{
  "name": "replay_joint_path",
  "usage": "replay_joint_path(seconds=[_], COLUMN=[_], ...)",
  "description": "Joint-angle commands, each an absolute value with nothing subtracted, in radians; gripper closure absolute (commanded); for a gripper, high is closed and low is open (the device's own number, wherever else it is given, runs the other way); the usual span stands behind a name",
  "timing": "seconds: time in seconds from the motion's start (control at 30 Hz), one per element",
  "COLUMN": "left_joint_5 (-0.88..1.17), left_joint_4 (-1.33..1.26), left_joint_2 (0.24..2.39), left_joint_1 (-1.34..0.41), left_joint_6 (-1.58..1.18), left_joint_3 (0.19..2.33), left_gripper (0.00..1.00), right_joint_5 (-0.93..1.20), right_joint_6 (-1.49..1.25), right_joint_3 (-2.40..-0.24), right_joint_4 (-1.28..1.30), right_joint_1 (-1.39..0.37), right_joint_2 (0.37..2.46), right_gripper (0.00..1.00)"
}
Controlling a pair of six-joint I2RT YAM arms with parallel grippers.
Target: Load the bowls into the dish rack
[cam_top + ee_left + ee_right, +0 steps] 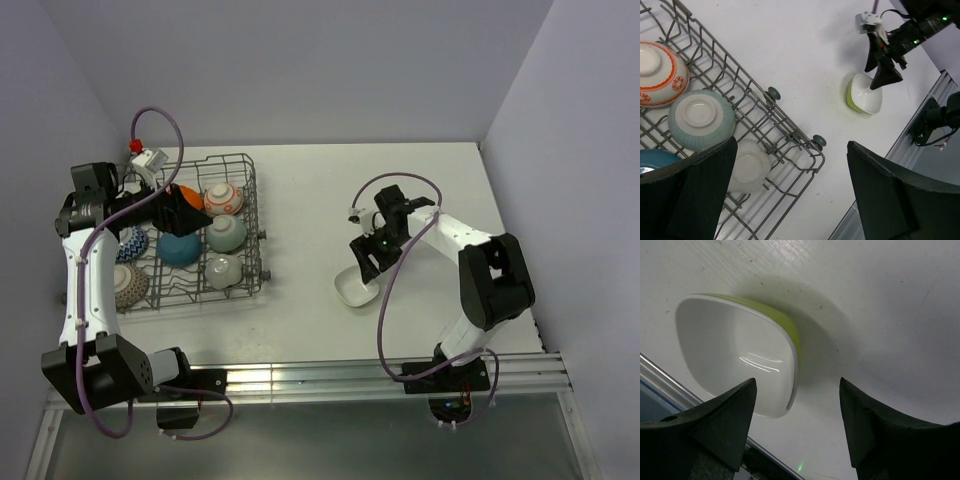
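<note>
The right gripper (797, 387) hovers low over a square bowl (735, 350), lime-green outside and white inside. The bowl sits upright on the table (300, 190) at right, well apart from the dish rack (252, 215) at left. The gripper's fingers are spread, one above the bowl's hollow and one outside its rim. The left gripper (792, 150), fingers likewise spread and empty, hangs over the rack, where the other bowls (227, 232) sit. The pickup of the only bowl outside the rack appears in hand. Next, the fingers would need to drop, pinch that wall and carry it left.
</note>
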State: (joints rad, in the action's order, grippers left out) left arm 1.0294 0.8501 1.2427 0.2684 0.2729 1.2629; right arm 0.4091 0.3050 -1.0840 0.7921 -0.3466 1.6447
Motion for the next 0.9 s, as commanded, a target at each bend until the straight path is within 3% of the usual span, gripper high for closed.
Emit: replay_joint_path(seconds=[0.0, 0.33, 0.6, 0.87], left_joint_5=[1.129, 1.163, 1.120, 1.112], left_joint_4=[0.833, 0.870, 0.857, 0.858], left_joint_2=[1.189, 1.221, 1.213, 1.235], left_joint_1=[0.284, 0.295, 0.295, 0.290], left_joint_6=[0.353, 0.373, 0.367, 0.298], left_joint_3=[1.246, 1.258, 1.249, 1.281], left_gripper=[0.04, 0.05, 0.07, 0.07], right_joint_5=[0.429, 0.457, 0.509, 0.681], right_joint_6=[0.275, 0.272, 0.261, 0.158], right_joint_3=[-1.069, -1.062, -1.075, -1.291], right_joint_4=[0.761, 0.742, 0.729, 0.707], right_joint_1=[-0.342, -0.345, -0.347, -0.345], right_joint_2=[1.678, 1.736, 1.701, 1.623], right_gripper=[0.27, 0.56, 0.99, 1.00])
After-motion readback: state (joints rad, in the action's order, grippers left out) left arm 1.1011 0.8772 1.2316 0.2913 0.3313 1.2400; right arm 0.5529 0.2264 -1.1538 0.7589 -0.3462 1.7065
